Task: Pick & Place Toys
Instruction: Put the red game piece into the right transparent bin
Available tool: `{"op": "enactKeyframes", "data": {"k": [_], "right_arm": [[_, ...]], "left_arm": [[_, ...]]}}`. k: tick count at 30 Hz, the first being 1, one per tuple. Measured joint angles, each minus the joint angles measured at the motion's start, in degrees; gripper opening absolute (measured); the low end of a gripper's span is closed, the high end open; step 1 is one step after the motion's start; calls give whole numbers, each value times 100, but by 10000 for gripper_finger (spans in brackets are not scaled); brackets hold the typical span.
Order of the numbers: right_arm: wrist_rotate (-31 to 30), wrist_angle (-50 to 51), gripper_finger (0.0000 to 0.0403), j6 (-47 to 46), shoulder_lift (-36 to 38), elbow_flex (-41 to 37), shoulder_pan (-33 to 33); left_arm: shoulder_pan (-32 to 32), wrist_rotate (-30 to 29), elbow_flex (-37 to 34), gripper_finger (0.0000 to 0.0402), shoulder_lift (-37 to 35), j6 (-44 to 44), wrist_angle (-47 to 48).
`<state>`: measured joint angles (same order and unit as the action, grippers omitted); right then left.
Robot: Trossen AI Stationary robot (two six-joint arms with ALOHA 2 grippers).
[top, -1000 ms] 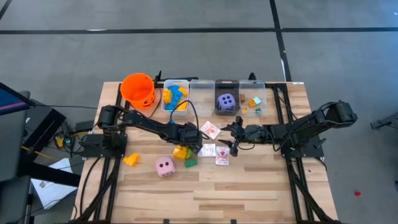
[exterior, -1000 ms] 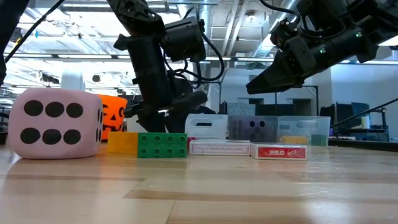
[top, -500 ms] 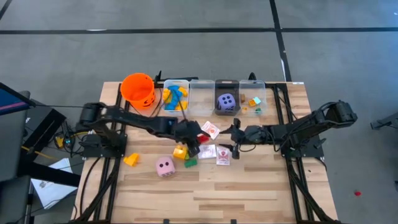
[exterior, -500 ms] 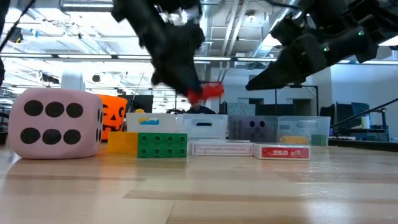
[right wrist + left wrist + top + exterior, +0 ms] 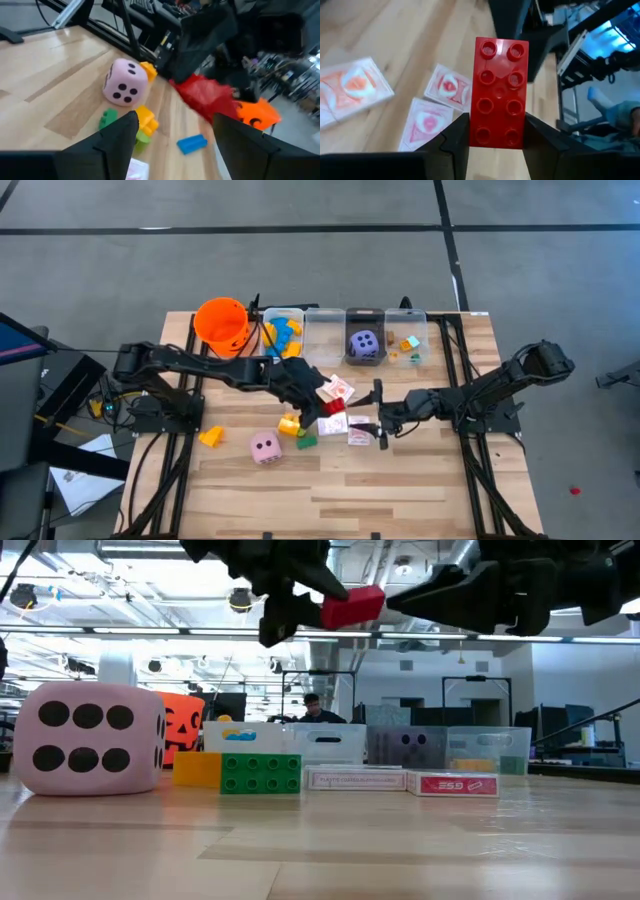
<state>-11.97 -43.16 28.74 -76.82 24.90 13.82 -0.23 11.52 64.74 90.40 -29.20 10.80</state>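
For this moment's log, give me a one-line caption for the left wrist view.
Left hand holds a red block clamped above three pink-and-white cards on the wooden table.

Grey concrete floor (image 5: 300,270), wooden table (image 5: 420,490), bright ceiling lights (image 5: 240,600) beyond.

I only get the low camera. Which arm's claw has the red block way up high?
Observer: The left claw. Its wrist camera shows the red block pinched between both fingers.
Operator: What's under the block?
Observer: From above, it hangs over the pink-and-white cards in the middle of the table.
Operator: Is anything hiding past my big pink die?
Observer: Yes, a yellow block lies on the table beside the pink die, on the side toward the left arm's base and not touching it.
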Motion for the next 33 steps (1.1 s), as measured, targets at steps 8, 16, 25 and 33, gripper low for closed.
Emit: {"op": "enactKeyframes", "data": {"k": [8,16,25,33], "right_arm": [[-15,-17,255,299,2,-2,3],[-626,-78,255,292,2,-2,3],[-1003,-375,255,292,0,-2,5],[-350,-388,255,456,0,-2,130]], "left_arm": [[-34,97,-6,132,-1,-172,-258],[-98,58,-4,132,-1,-281,-374],[-179,82,-1,132,1,-283,-351],[-177,88,1,132,150,-285,-649]]}}
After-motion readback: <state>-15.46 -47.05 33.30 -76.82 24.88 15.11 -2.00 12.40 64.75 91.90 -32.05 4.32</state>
